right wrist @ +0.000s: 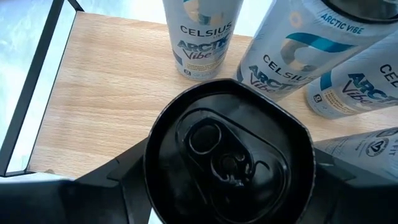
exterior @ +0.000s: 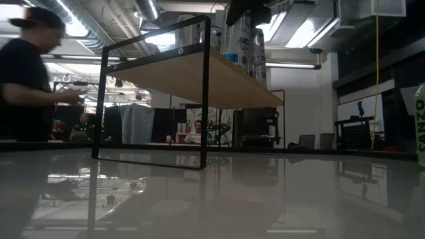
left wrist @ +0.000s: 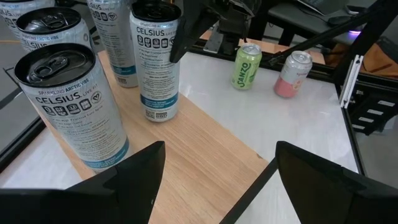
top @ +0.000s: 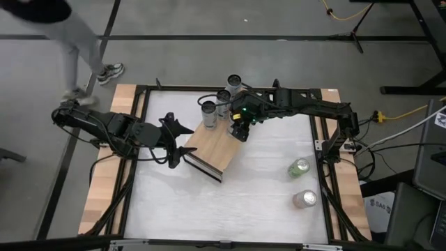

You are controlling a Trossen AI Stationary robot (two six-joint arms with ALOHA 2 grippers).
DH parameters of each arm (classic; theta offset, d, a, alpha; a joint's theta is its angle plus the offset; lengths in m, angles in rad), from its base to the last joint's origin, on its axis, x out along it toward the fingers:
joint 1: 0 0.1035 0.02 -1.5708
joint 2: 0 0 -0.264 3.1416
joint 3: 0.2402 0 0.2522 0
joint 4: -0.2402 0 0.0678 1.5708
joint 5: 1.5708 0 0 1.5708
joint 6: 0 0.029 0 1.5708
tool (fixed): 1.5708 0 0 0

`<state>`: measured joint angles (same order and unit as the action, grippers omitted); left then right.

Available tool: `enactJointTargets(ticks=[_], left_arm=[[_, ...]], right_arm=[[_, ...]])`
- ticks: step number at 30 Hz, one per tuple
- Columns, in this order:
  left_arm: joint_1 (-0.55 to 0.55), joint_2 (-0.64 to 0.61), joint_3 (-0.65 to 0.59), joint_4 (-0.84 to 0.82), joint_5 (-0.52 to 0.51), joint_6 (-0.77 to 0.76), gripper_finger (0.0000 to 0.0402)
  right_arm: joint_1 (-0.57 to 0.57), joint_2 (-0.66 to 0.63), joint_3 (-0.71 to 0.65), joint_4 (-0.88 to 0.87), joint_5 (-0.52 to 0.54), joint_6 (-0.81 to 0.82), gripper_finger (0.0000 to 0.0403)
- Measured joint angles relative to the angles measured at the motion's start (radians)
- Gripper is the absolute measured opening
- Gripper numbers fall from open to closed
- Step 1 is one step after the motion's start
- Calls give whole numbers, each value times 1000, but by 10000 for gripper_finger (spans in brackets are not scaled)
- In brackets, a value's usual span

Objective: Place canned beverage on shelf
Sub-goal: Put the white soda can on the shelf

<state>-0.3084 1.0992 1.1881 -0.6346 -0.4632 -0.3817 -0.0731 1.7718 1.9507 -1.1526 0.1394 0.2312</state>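
A: Right gripper [top: 240, 132]?
B: Over the shelf [top: 212, 148], near its far edge. Fingers [right wrist: 106, 180] clamped on a white Celsius can with a black lid [right wrist: 227, 158], seen top-down in the right wrist view, pull tab up. Held upright above the wood board; cannot tell whether touching it.

A: Shelf position?
B: Mid-table [top: 230, 209], turned at an angle. Light wood top, black frame ends. Raised on its frame in the low view, wood board [exterior: 199, 79] well above the table.

A: Already on the shelf?
B: White Celsius cans [top: 209, 113] grouped at the far end, all upright. Nearest one [left wrist: 71, 106] large in the left wrist view, another [left wrist: 155, 62] behind it, more at the frame edge. Three labels also visible past the held can in the right wrist view.

A: Left gripper [top: 182, 142]?
B: At the shelf's near-left corner, raised, pointing along the board. Fingers [left wrist: 134, 180] spread wide, nothing between them.

A: Elsewhere on the table?
B: Green can [top: 299, 167] and pink can [top: 304, 199] standing at the right side, near each other, well apart from the shelf.

A: Beyond the table?
B: Person [exterior: 26, 73] in a dark top and cap, at the left in the low view.
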Motion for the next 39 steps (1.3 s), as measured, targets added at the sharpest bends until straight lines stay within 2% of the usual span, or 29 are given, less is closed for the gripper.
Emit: enactJointTargets(ticks=[12, 26, 39], left_arm=[[0, 0, 0, 0, 0, 0, 299], [0, 0, 0, 0, 0, -1, 299], [0, 0, 0, 0, 0, -1, 299]], right_arm=[[0, -1, 0, 0, 0, -1, 279], [0, -5, 2, 3, 0, -2, 358], [0, -8, 2, 1, -1, -1, 363]])
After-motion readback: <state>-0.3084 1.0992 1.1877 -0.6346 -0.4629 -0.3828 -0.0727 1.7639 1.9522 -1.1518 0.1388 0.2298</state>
